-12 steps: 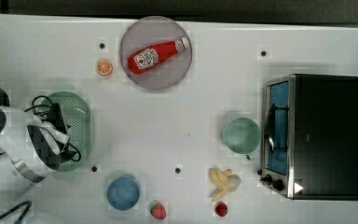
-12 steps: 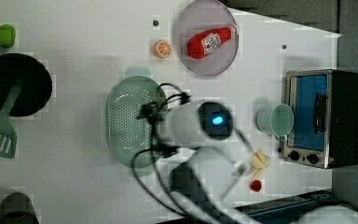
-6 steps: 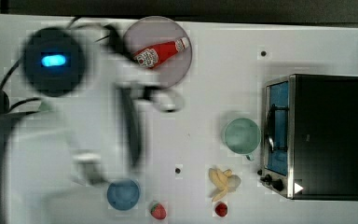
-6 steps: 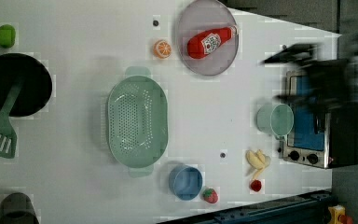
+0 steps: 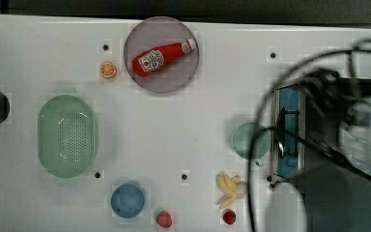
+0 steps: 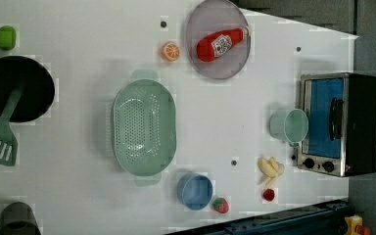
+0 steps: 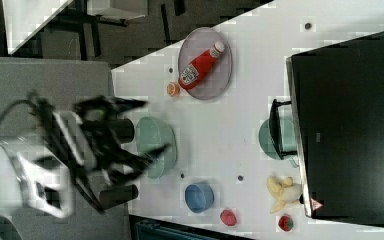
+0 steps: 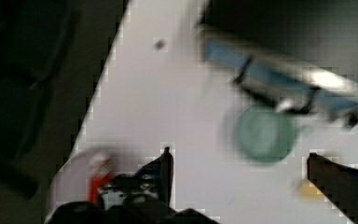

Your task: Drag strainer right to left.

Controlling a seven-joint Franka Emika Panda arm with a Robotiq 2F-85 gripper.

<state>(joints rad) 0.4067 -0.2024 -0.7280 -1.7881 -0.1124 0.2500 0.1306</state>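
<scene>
Nearest the wrist camera, we saw the gripper (image 8: 237, 163) with its two fingers (image 8: 167, 168) spread wide and nothing between them; beyond them lay the white table (image 8: 168, 93), a green cup (image 8: 263, 133) and the blurred blue front of the toaster oven (image 8: 284, 74).

In the top view the arm (image 5: 338, 145) showed as a smear over the toaster oven (image 5: 290, 135) at the top view's right. Half a second before it had swept across the top view's left half, and a second before it sat beside the strainer. In the right view the gripper (image 7: 130, 130) hung open, in front of the strainer's near end.

The strainer (image 5: 67, 135) lay at the top view's left, upright, alone and untouched, with the same placement as in the earlier left view. In the left view the strainer (image 6: 144, 127) sat mid-table, a blue cup (image 6: 195, 191) just beside its lower end, an orange slice (image 6: 170, 51) above it.

Farther off, the ketchup bottle (image 5: 162, 57) rested on the grey plate (image 5: 178, 77); bananas (image 5: 230, 188) and a strawberry (image 5: 164, 218) lay along the top view's lower edge.
</scene>
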